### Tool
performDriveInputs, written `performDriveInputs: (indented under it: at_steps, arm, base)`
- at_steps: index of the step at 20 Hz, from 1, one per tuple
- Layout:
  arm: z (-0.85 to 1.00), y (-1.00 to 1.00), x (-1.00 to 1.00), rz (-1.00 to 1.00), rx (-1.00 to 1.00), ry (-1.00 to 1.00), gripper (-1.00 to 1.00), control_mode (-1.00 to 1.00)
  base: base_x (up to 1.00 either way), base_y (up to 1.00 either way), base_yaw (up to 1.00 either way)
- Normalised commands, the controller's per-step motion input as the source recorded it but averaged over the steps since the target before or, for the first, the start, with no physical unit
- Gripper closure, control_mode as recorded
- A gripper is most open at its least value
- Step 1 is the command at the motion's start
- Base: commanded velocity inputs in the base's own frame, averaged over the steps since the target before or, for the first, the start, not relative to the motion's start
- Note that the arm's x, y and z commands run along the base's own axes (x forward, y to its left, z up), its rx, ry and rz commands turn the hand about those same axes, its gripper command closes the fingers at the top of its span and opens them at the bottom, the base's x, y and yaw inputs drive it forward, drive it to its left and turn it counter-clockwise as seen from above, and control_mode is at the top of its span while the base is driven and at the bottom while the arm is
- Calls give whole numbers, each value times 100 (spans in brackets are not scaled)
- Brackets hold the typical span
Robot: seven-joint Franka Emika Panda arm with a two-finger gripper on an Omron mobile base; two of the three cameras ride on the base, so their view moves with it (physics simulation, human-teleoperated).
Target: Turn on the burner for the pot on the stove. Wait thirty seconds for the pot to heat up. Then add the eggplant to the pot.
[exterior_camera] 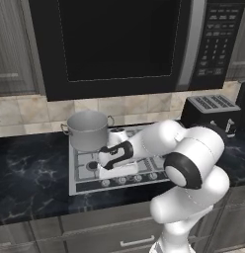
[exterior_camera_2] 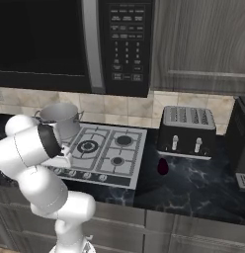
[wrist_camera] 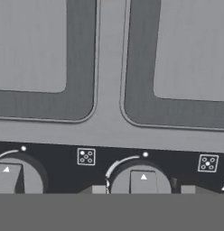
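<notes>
Hovering low over the front knob row of the flat silver five-burner gas stove [exterior_camera: 85,184], the two-finger gripper [wrist_camera: 143,190] straddles a round grey knob [wrist_camera: 142,180], its dark fingertips [wrist_camera: 99,190] at the knob's 9 and 3 o'clock; whether they press it I cannot tell. A plain grey metal stockpot [exterior_camera: 88,129] sits at the stove's 10 o'clock burner. A small dark purple-maroon eggplant [exterior_camera_2: 163,166] lies on the black marbled counter [exterior_camera_2: 203,188] at the stove's 3 o'clock, before a black toaster [exterior_camera_2: 186,131]

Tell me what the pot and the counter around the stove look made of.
The pot looks like plain brushed metal: even grey, dull sheen. The counter looks like polished dark stone, perhaps marble: black with pale veins. Being rendered, both are guesses.
</notes>
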Motion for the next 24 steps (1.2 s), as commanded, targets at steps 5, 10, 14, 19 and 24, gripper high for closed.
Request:
performDriveInputs:
  at_steps: [5, 10, 14, 19, 24]
  arm:
    - [-68, -6, -19, 29, 0, 0, 100, -100]
    - [-68, -19, -12, 33, 4, 0, 100, -100]
    - [-68, -34, -7, 35, 8, 0, 100, -100]
    - [-86, -36, -24, 41, 12, 0, 100, -100]
    - [-95, -26, -37, 45, 11, 0, 100, -100]
  base:
    - [0, 0, 0]
    - [0, 0, 0]
    - [0, 0, 0]
    - [0, 0, 0]
    - [0, 0, 0]
